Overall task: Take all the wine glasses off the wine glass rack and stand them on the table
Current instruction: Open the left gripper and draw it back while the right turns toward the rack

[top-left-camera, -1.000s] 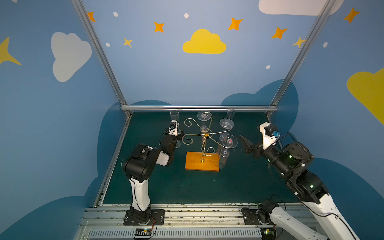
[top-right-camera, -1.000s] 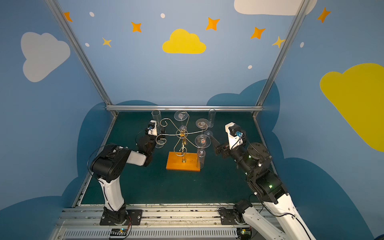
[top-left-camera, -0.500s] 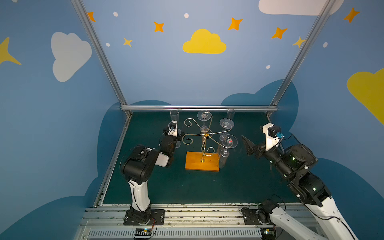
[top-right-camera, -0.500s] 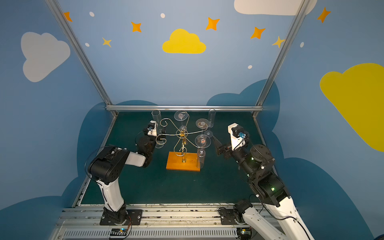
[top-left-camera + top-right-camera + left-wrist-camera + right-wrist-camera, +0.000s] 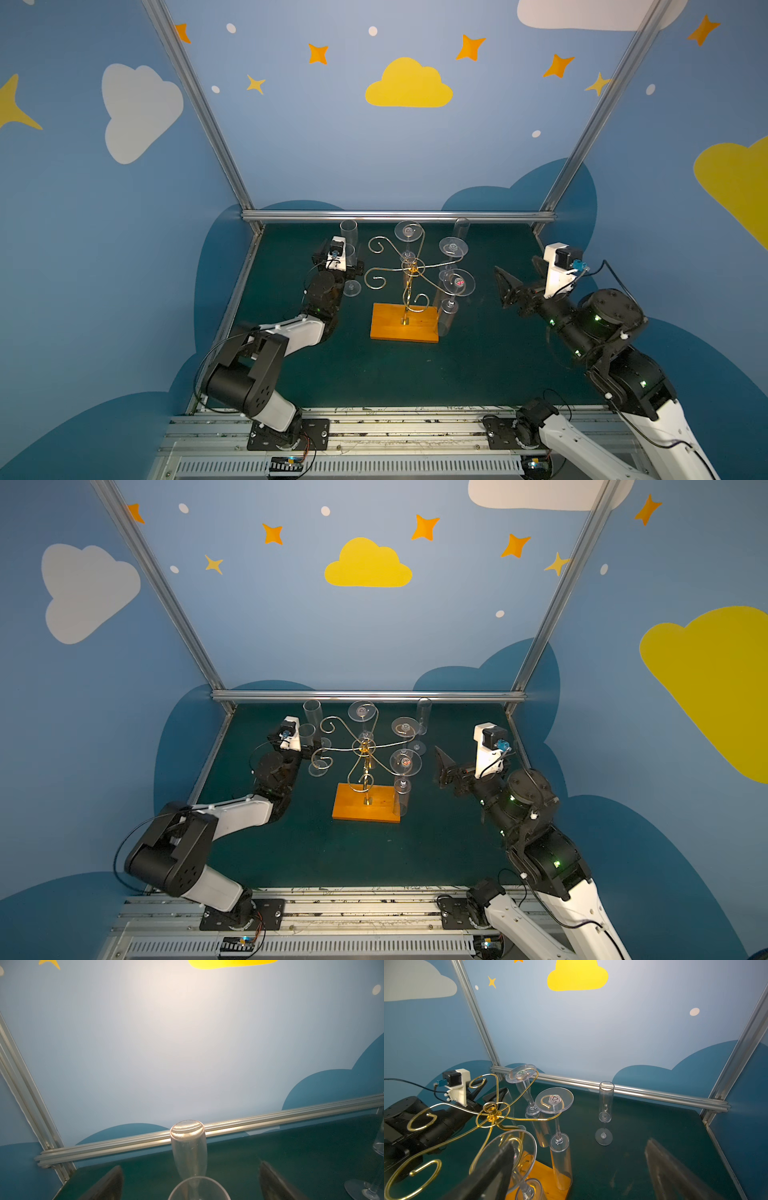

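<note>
Only wrist view — wine glass between left end effector fingers, spread.

I count one wine glass rack with six curled arms, six wine glasses, three hanging on it and three standing on the table, and two robot arms.

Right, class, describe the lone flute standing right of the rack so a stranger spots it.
Find the gold wine glass rack on its wooden base at the centre. Behind it to the right, near the back rail, stands a clear flute. Unlike the three glasses hanging upside down from the rack, it stands upright, alone on that side.
</note>
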Available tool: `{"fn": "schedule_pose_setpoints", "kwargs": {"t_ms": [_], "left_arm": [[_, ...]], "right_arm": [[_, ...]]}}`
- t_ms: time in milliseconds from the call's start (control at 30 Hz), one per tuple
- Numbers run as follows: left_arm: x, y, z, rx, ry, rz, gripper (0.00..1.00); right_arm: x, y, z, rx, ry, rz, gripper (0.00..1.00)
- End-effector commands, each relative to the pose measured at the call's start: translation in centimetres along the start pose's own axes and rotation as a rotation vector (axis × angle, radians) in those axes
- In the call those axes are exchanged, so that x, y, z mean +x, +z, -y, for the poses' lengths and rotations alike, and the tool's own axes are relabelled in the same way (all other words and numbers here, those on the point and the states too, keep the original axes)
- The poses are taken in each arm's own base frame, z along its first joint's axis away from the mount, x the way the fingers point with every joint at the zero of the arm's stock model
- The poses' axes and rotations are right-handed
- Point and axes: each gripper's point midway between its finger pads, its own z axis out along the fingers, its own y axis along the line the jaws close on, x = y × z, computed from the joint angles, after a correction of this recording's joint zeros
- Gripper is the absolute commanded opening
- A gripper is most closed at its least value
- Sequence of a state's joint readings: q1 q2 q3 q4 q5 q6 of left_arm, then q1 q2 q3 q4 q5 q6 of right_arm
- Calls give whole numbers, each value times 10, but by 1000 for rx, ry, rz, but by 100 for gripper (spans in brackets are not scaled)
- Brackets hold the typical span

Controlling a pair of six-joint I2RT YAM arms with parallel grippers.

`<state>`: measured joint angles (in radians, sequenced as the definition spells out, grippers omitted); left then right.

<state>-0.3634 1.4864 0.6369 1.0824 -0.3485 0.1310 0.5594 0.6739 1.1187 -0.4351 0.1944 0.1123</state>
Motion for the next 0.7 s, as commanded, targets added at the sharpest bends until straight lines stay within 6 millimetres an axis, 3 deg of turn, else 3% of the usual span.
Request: {"fn": "schedule_pose_setpoints", "kwargs": {"t_ms": [0,100,300,433,667], "left_arm": [[-13,-17,-9,-13,31,-71,99],[-32,-40,-19,-5,16,-152,99],[-62,-96,-30,47,-57,-165,99],[-72,-132,-35,75,-148,-164,99],[-77,-163,-20,208,-265,-184,99]], "right_arm": [[-10,-7,0,0,91,-6,97],[-6,-7,-2,-7,140,-71,97],[5,-6,-27,-128,304,-196,91],[12,-5,-46,-233,420,-269,85],[26,3,-61,-345,542,-368,80]]}}
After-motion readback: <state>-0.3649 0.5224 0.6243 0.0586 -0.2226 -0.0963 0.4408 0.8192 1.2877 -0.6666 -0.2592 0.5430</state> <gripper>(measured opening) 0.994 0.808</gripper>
